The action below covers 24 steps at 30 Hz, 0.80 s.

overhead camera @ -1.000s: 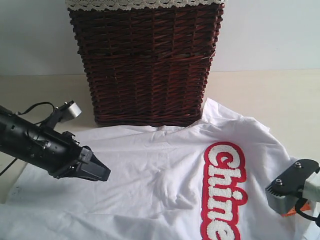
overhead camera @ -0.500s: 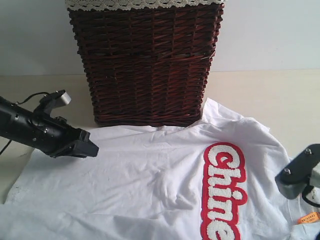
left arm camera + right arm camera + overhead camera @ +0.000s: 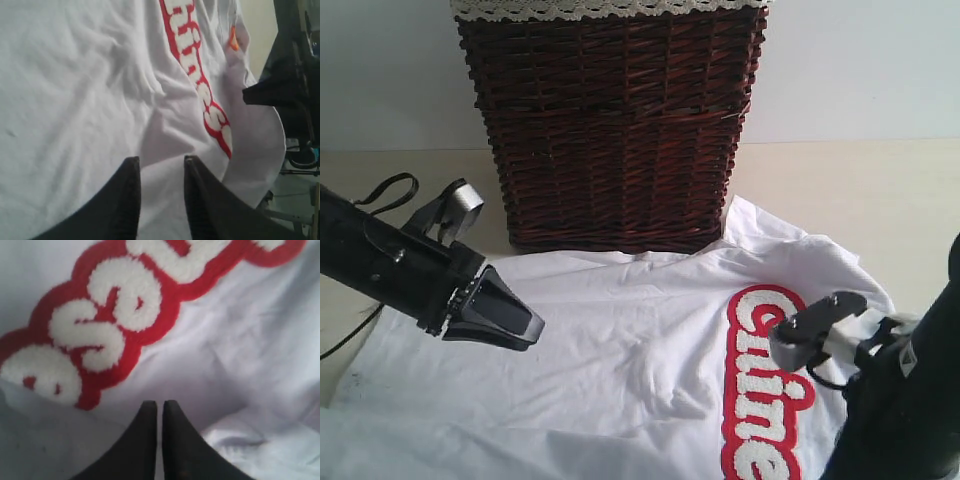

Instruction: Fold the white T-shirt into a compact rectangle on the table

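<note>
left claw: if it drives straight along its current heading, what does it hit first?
The white T-shirt. The left claw stands open and points at plain wrinkled fabric beside the red lettering. Nothing lies between in the left wrist view. How high above the cloth it is, I can't tell.

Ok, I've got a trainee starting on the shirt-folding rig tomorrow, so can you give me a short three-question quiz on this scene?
1. True or false: the white T-shirt already lies folded into a compact rectangle on the table.
2. In the exterior view, what stands behind the shirt? A) a cardboard box B) a dark wicker basket C) a plastic bucket
3. Fill in: the ___ gripper's jaws stand apart over the shirt, while the other's are shut.

Key
1. False: it lies spread out and wrinkled.
2. B.
3. Left: the left gripper is open, and the right gripper is shut.
</note>
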{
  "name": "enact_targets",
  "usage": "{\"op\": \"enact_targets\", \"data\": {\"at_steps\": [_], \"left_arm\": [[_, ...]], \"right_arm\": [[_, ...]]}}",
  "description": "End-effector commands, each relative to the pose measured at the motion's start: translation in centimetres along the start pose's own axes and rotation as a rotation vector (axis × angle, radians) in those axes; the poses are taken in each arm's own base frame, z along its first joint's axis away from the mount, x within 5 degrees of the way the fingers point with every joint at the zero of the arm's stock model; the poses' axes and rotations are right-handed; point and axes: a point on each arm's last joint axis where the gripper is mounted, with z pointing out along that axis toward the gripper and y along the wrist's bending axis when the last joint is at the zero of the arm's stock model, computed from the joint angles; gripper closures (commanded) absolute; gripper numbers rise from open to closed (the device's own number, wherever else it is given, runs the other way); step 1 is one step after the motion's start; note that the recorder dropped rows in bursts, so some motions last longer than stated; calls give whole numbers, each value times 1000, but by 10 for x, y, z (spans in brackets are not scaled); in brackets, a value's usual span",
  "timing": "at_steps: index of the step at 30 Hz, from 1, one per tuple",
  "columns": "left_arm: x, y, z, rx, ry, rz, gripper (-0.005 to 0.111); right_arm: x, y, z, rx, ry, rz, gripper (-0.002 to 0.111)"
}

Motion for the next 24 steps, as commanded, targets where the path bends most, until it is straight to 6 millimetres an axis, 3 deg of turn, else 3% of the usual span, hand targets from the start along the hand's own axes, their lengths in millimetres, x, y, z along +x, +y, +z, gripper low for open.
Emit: {"op": "enact_targets", "data": {"at_steps": [1, 8, 13, 16, 24], "left_arm": [[9, 0, 1, -7, 79, -46, 87], [29, 2, 9, 18, 110, -114, 89], [35, 3, 12, 39, 101, -115, 89], [34, 11, 14, -39, 66, -104, 88], [23, 37, 9, -326, -74, -135, 77]], "right_arm": [[21, 0, 7, -32, 298, -88, 108], [40, 10, -15, -97, 362, -52, 108], [44, 11, -20, -95, 325, -59, 108], [44, 11, -20, -95, 325, -59, 108], [13, 5, -15, -18, -22, 39, 108]]}}
